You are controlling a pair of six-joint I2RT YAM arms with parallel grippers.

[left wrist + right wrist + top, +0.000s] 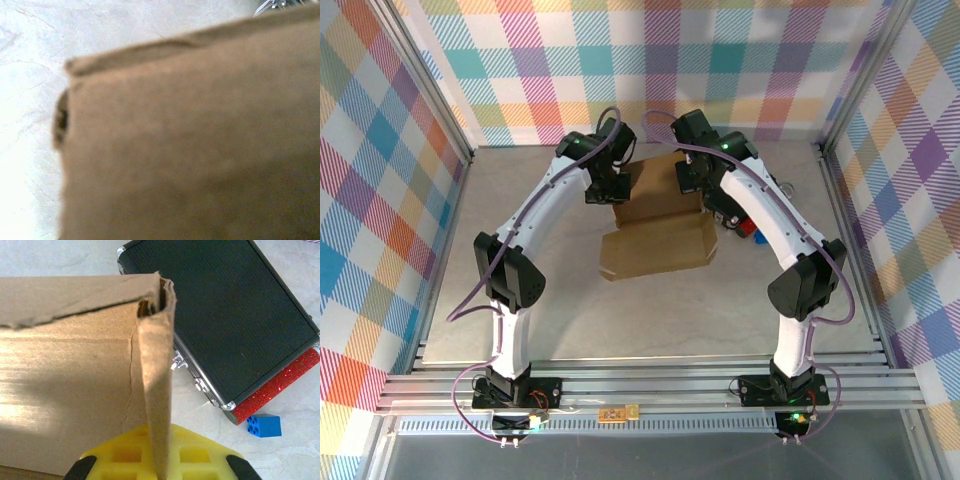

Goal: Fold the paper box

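- Both arms are reaching in over the middle of the table [570,310], and the paper box [655,245] lies between them, half made: a flat panel towards the near side, walls raised at the far side.
- The right gripper [160,465] is pressed together on a side wall of the box. The card stands edge-on between its yellow fingers [192,452], rising to a raised corner where it meets another wall.
- The left gripper [610,192] is at the box's far left corner with its jaws pressed together. Its wrist view has blurred brown card right up close, so I can't tell whether it is pinching any.
- Just beside the box on the right are the black case [225,325], a red glittery strip [280,385] and a small blue brick [263,425].
- My read is that we're mid-fold, at the stage of standing and tucking the walls, with the lid panel not yet brought over.
- The next move calls for the right wall to stay upright while the corner is tucked. The card is thin, so a skewed pull could crease it, and the black case leaves little room on that side.
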